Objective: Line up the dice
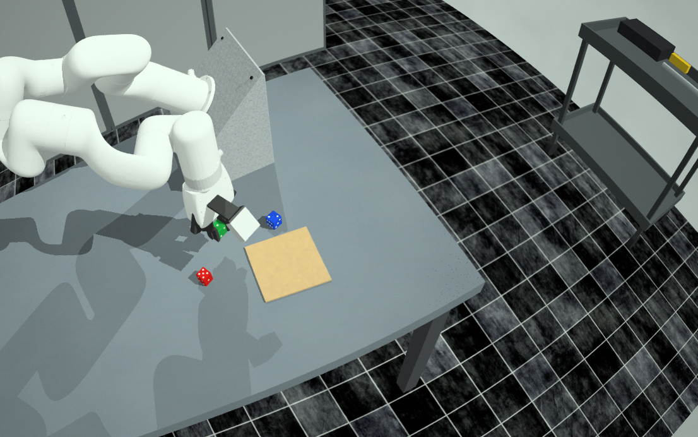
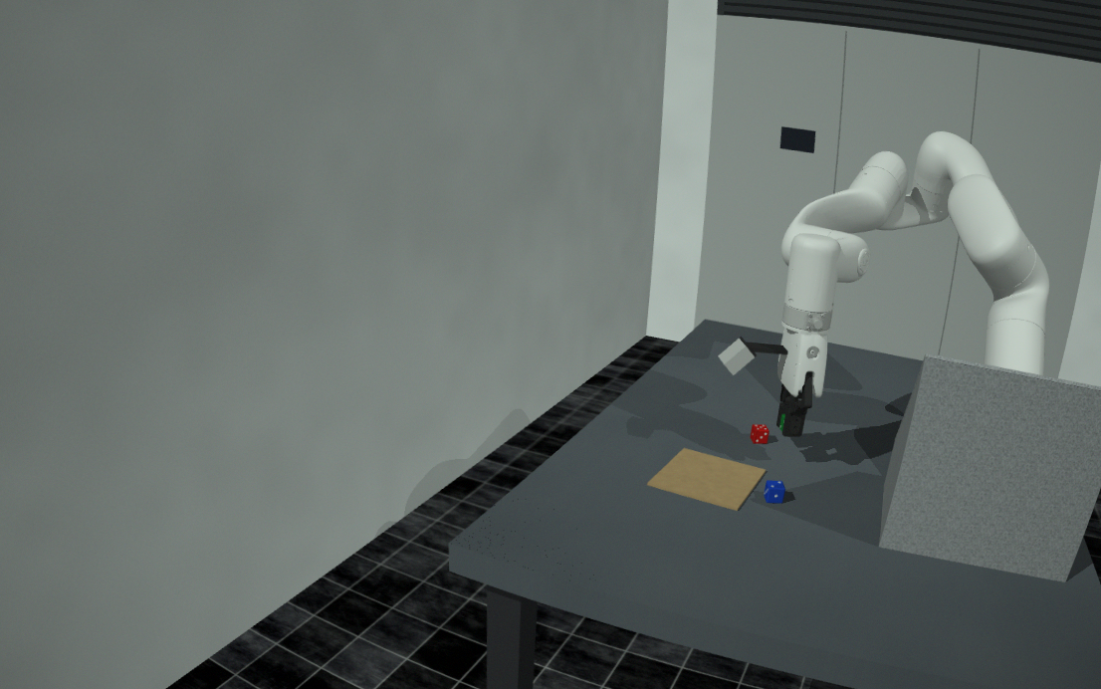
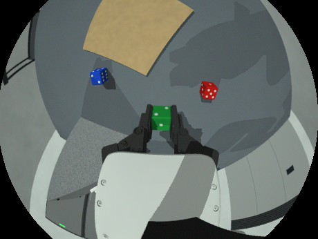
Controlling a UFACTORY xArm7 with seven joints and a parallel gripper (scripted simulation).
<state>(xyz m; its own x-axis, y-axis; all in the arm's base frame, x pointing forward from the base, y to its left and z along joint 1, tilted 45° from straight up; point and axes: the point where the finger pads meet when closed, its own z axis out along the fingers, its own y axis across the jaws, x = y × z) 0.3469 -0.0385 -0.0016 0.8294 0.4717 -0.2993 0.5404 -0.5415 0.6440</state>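
Note:
My gripper (image 3: pixel 161 112) is shut on the green die (image 3: pixel 162 117), which also shows between the black fingers in the top view (image 1: pixel 220 228) and as a thin green edge in the exterior view (image 2: pixel 780 420). It holds the die a little above the table, just off the near corner of the tan mat (image 1: pixel 286 263). The blue die (image 1: pixel 273 220) (image 3: pixel 99 77) lies on the table beside the mat's edge. The red die (image 1: pixel 204 276) (image 3: pixel 209 90) lies on the table to the other side. The mat (image 3: pixel 136 26) lies flat with nothing on it.
A tall grey speckled wedge panel (image 1: pixel 238 118) stands on the table behind the arm, close to the blue die. The table's far edge runs past the mat (image 1: pixel 452 304). A metal shelf cart (image 1: pixel 633 118) stands off the table.

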